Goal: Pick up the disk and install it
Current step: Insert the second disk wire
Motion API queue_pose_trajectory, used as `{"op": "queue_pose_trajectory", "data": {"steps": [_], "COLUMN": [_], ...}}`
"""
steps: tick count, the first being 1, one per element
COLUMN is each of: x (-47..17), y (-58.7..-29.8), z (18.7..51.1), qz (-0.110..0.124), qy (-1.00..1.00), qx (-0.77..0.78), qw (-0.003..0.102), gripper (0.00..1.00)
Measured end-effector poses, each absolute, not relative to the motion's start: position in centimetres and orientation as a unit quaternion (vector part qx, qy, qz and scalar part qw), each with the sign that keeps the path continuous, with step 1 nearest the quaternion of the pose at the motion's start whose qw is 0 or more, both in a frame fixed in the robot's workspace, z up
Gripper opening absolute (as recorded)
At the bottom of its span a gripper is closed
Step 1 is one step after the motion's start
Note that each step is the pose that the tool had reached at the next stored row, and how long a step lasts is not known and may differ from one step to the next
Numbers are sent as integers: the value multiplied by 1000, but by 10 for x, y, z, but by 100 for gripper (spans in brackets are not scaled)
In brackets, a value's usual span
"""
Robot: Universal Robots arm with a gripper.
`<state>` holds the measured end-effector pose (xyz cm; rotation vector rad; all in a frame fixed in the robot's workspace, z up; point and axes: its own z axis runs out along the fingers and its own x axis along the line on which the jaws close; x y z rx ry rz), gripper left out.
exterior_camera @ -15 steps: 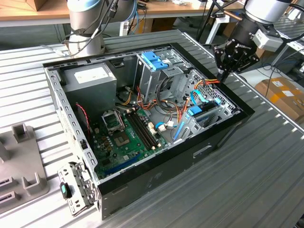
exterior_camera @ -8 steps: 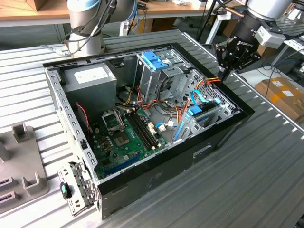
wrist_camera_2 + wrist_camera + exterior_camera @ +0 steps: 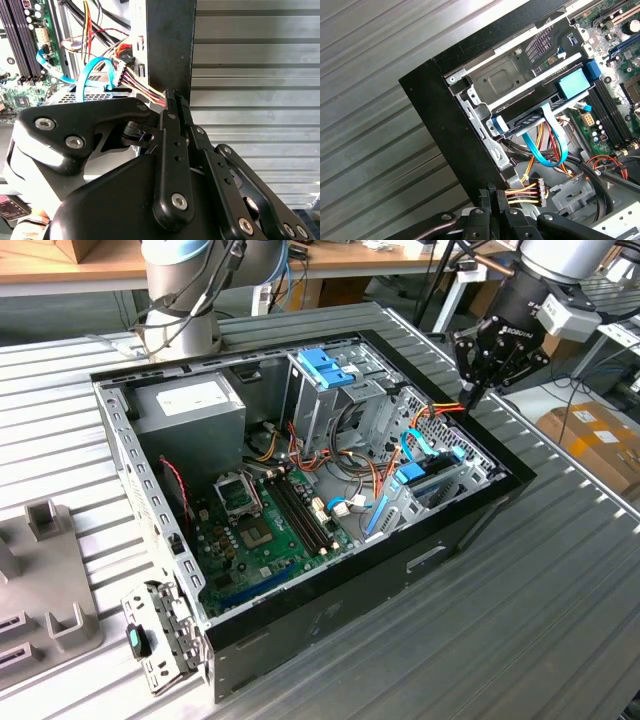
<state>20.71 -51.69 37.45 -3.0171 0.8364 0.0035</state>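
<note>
At the exterior view's upper right, pinching the coloured power wires (image 3: pixel 150 91) with closed gripper (image 3: pixel 470 403) fingers, disk (image 3: pixel 572 82) seemingly seated already; probably cabling, needing gentle routing

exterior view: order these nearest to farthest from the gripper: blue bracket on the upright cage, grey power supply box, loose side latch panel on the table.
From the gripper, at the case's far edge toward the exterior view's right:
1. blue bracket, atop the upright cage mid-case.
2. power supply box, in the case's far corner toward the exterior view's left.
3. latch panel, outside the case, near left.
</note>
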Motion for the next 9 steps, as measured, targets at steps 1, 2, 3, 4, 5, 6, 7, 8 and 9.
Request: {"op": "queue_pose_trajectory", "data": {"steps": [1, 2, 3, 4, 5, 6, 7, 8, 9], "x": [206, 205, 204, 202, 201, 199, 198, 196, 194], "y": [-517, -517, -517, -517, -517, -517, -517, -517, -517], "z": [374, 374, 374, 374, 374, 374, 374, 374, 374], "qz": [1, 1, 1, 1, 1, 1, 1, 1, 1], "qy": [267, 267, 267, 267, 267, 267, 267, 267, 267], "qx": [-964, -964, -964, -964, -964, -964, -964, -964, -964], "qw": [5, 5, 5, 5, 5, 5, 5, 5, 5], "gripper": [16, 16, 16, 16, 16, 16, 16, 16, 16]}}
